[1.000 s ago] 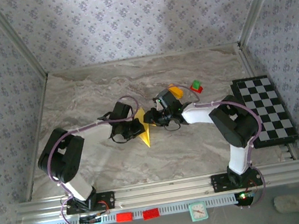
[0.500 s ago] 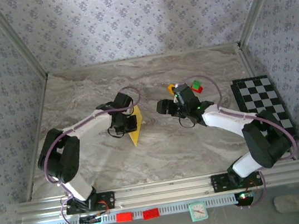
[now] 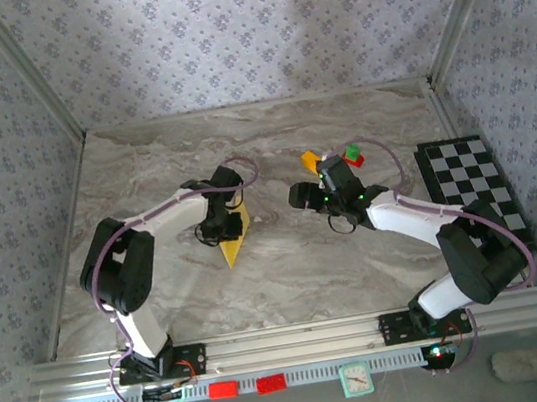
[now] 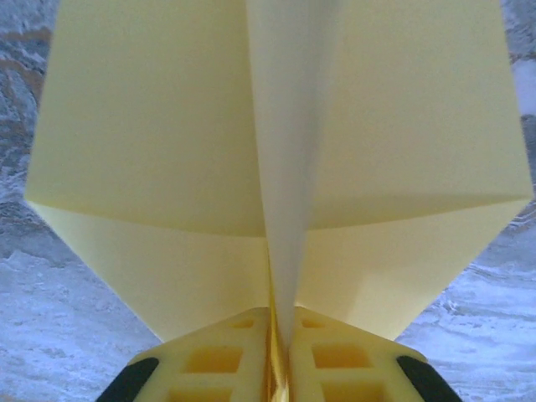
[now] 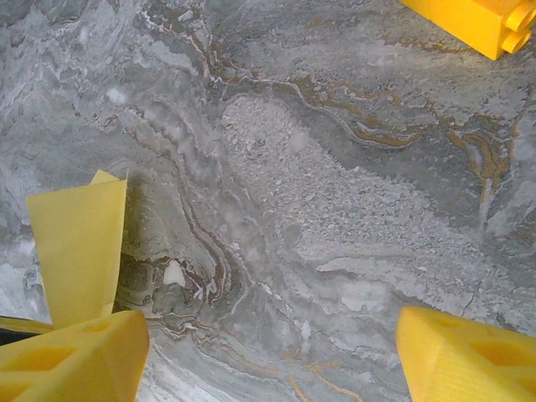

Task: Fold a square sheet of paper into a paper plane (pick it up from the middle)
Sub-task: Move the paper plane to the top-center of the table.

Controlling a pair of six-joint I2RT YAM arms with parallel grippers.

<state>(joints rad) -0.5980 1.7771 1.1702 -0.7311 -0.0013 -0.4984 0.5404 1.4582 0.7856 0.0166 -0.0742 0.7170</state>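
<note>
On the marbled surface (image 3: 142,169), the left arm reaches in toward the middle, where the left end effector (image 3: 224,230) is closed tight on the paper plane (image 3: 232,250). From above, the plane sits just to the 9 o'clock side of the surface's centre, its pointed end aimed toward 6 o'clock. Whether that point touches the surface cannot be told.

In the left wrist view the two fingers (image 4: 218,362) of the left end effector (image 4: 272,373) press together on the plane's centre crease, and the pale yellow wings (image 4: 159,159) spread away on both sides toward 12 o'clock.

At 3 o'clock from the plane, apart from it, the right end effector (image 3: 293,195) stands wide open with nothing in it. Its wrist view shows the right end effector (image 5: 268,360) with bare surface between the fingers (image 5: 71,362), and a flap of the yellow paper (image 5: 79,247) above the finger at 9 o'clock.

An orange-yellow block (image 3: 313,161) lies at 1 o'clock from the right end effector, with a red and green block (image 3: 352,156) beside it. A checkered board (image 3: 475,195) lies along the surface's 3 o'clock edge.
</note>
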